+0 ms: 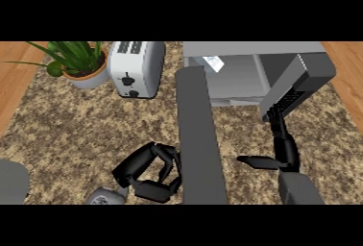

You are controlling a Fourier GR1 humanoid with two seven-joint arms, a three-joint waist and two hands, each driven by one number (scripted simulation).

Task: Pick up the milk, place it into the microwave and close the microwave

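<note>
The milk [212,62] sits inside the open microwave [248,48], the right hand [285,148] reaches up to its right front with fingers straight and thumb out, and the left hand [150,174] hangs curled and empty over the tabletop [71,129].

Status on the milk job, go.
Left hand curled, empty, left of open microwave door. Right hand open at microwave front, likely in door's swing. Milk appears inside.
</note>
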